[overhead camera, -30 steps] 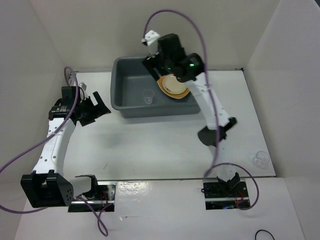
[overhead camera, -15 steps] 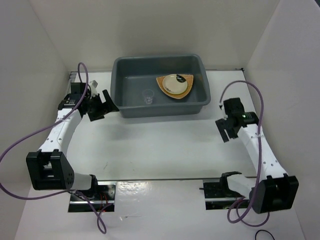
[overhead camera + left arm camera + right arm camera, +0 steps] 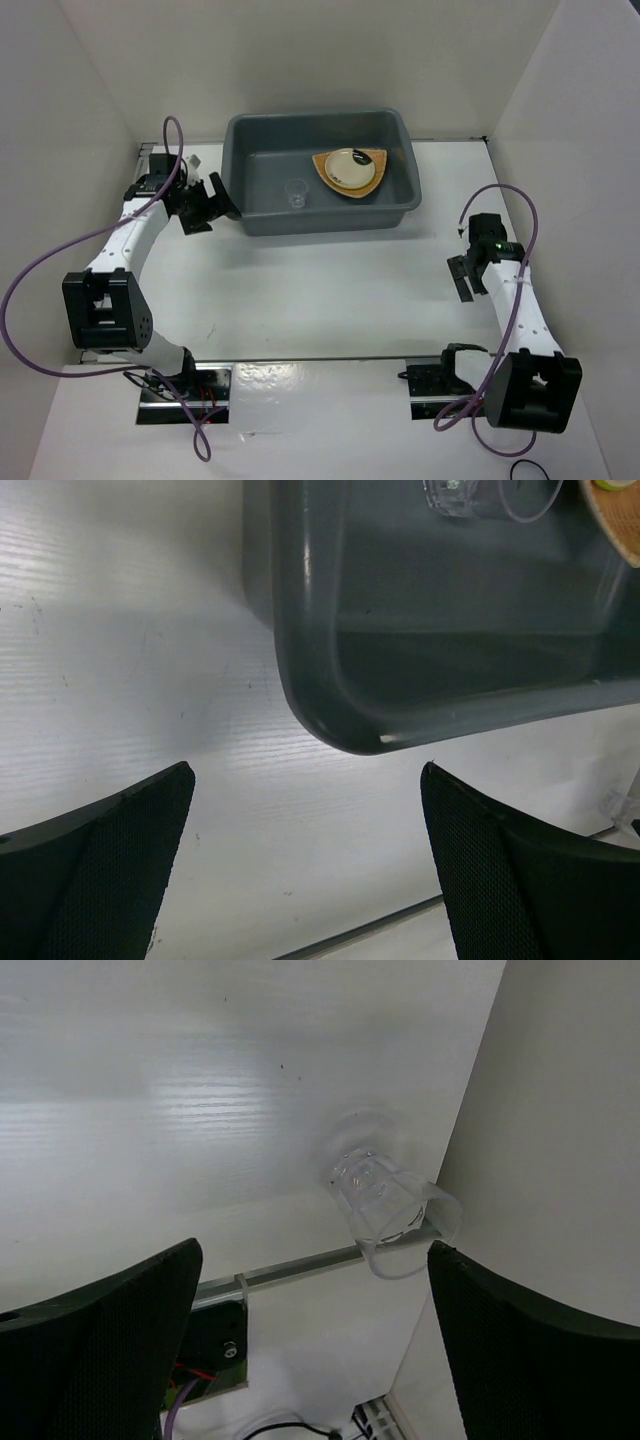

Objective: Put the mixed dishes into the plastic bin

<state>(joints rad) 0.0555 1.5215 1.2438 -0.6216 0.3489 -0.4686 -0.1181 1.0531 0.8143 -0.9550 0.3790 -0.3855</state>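
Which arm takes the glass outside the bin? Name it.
Right. The open right hand hangs over the clear glass on the table; the left hand is beside the bin.

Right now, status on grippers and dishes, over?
Left gripper, right gripper open, empty. Plate, saucer, one glass in bin. Second glass on table before right gripper, unobstructed.

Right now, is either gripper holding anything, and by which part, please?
Nothing is held: the left gripper is open beside the dark grey plastic bin, and the right gripper is open facing a small clear glass.
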